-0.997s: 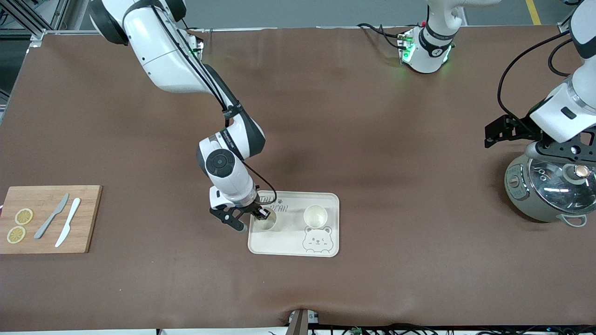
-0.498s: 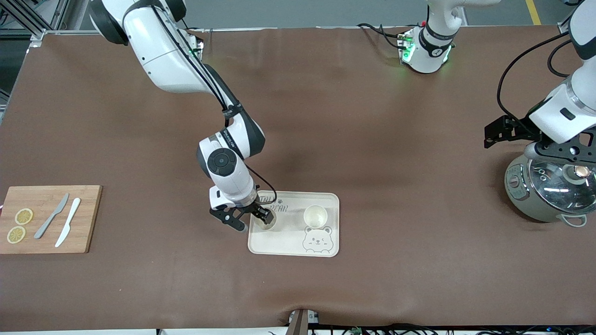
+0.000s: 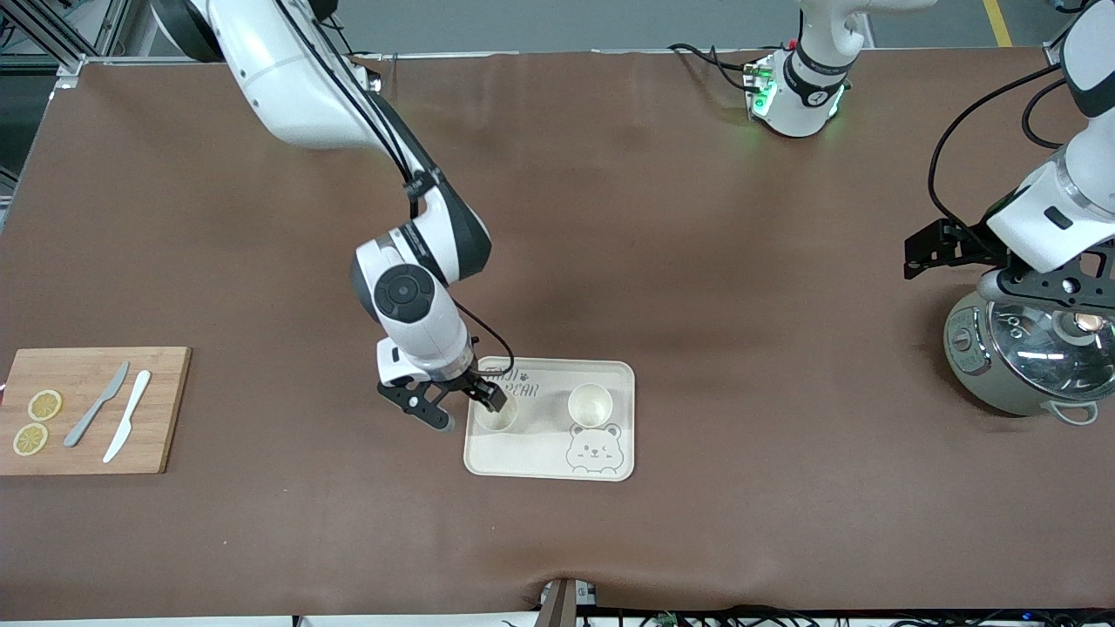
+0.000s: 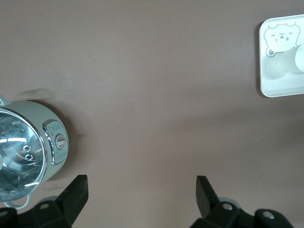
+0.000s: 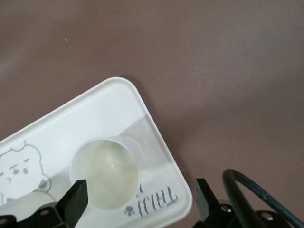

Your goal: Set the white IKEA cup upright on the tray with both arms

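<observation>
Right gripper [image 3: 460,407], fingers spread, hovers over an upright white cup [image 3: 496,415] at the tray's [image 3: 544,466] right-arm end — a second cup [image 3: 589,404] beside it — while the left gripper [image 3: 1058,292], also spread, waits over the cooker [image 3: 1023,361].

The right arm [image 3: 348,113] reaches from its base at the table's robot-side edge out past the middle of the tabletop toward the camera-side edge, its wrist turned downward, and the right gripper [image 3: 457,405] hangs low with its two black fingers [image 5: 76,202] spread apart. The left arm [image 3: 1058,205] is folded at the left arm's end of the table, where it waits, with its wrist pointing down. The left gripper [image 4: 140,199] is held above the tabletop there, its fingers [image 4: 76,192] parted wide and nothing between them.
</observation>
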Controlling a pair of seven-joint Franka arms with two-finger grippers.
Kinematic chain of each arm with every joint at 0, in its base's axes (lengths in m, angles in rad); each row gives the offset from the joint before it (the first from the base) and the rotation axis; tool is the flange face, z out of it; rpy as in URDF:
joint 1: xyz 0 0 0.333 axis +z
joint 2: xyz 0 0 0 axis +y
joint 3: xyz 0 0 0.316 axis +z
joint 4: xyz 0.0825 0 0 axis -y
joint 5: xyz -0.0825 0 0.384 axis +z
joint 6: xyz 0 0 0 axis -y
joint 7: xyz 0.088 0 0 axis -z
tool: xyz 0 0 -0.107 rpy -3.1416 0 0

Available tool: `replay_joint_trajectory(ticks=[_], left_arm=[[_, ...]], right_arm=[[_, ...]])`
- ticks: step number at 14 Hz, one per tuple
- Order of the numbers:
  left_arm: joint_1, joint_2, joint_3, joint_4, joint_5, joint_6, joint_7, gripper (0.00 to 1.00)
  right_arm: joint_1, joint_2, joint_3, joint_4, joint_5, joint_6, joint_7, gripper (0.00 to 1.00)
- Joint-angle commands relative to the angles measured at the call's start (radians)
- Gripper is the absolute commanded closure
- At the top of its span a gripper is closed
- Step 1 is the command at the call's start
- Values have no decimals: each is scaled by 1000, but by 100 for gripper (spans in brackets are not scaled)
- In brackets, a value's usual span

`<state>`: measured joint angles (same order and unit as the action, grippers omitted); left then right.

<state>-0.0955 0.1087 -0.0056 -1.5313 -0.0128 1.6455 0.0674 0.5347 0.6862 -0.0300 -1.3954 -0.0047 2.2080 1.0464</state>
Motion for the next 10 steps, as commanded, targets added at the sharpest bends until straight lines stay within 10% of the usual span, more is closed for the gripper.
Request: replay_joint_trajectory(ticks=[1,5,10], left_arm=[[0,11,-2,26,8,-20,8,0],[0,13,-2,26,8,-20,8,0],[0,13,-2,25,8,-20,5,0]], right_arm=[[-12,-160,1,-28,6,-179,-67,0],[-152,-397,-4,-27,126,-532,-395,0],[-338,-523,-7,-40,68,-729,-762,0]])
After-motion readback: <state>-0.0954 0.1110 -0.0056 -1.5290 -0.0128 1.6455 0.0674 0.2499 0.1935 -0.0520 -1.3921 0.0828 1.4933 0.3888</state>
